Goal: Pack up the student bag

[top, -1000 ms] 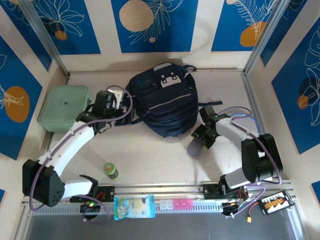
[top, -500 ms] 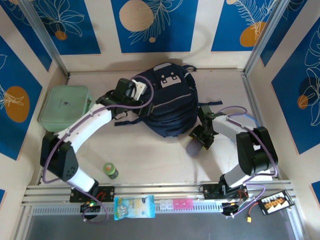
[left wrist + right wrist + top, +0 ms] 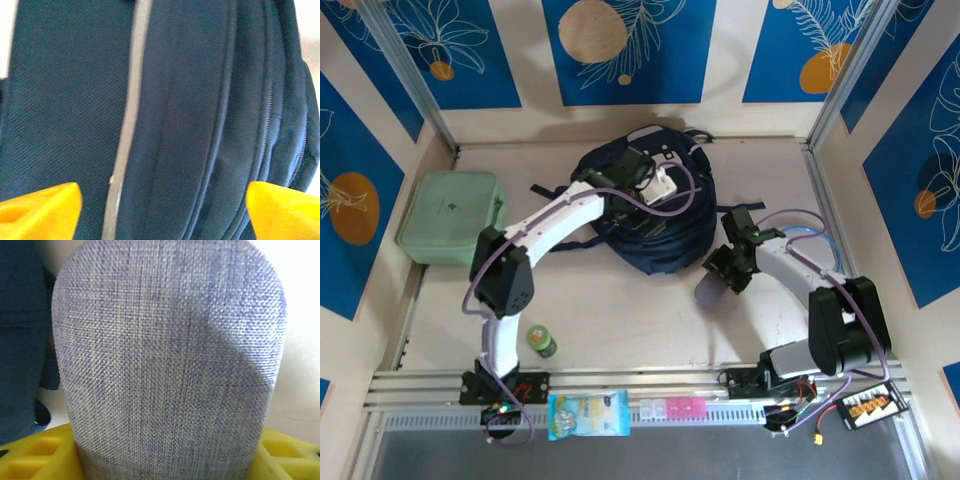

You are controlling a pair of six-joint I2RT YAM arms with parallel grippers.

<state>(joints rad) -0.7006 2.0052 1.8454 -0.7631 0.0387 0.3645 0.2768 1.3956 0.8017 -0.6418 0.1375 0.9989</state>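
Left pincer first: its two yellow fingertips sit in the bottom corners of the wrist view, spread wide with nothing between them, hanging right over the student bag, a large dark navy fabric backpack with a pale grey zip line running down its face. From above, that left pincer is poised over the upper middle of the student bag, which lies flat in the upper centre of the frame, close to the back wall. Over to the right pincer: it is clamped on a grey woven fabric pouch with a rounded end, yellow fingers pressed to either side. In the overhead view the right pincer holds that pouch low over the beige table, just beside the bag's lower right edge. Further out, a mint green rectangular zip case sits at the left, a small green bottle lower left, and a light blue packet at the bottom edge.
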